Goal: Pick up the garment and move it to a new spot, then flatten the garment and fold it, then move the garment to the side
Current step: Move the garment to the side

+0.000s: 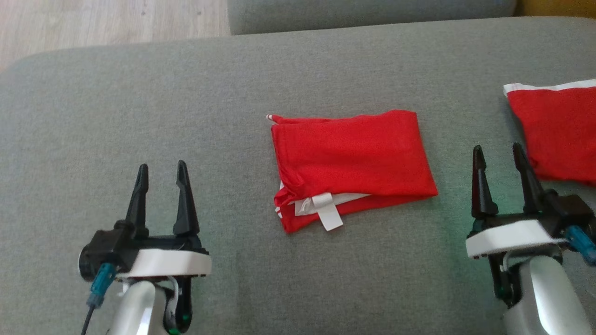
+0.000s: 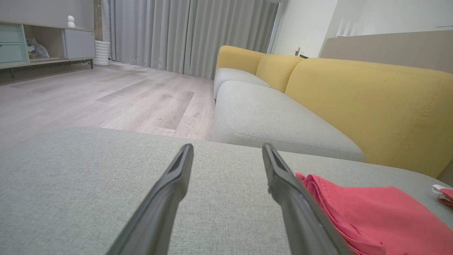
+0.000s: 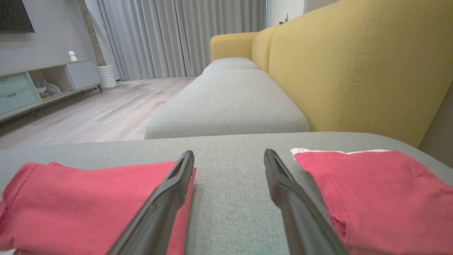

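A red garment (image 1: 351, 165) lies folded into a rectangle in the middle of the grey cushion (image 1: 186, 93), with white trim and a white strap showing at its near edge. It also appears as the red garment (image 2: 371, 216) to the right of my left fingers, and as the red garment (image 3: 88, 202) left of my right fingers. My left gripper (image 1: 162, 170) hovers open over bare cushion to the garment's left, holding nothing. My right gripper (image 1: 498, 152) is open too, between the garment and a second red cloth. The left gripper (image 2: 227, 148) and right gripper (image 3: 229, 154) both show spread fingers.
A second folded red cloth (image 1: 558, 132) with a white edge lies at the cushion's right. A yellow sofa back (image 3: 347, 60) rises on the right, further grey seat cushions (image 3: 230, 102) extend ahead, and wooden floor (image 2: 88, 95) lies beyond the cushion's left edge.
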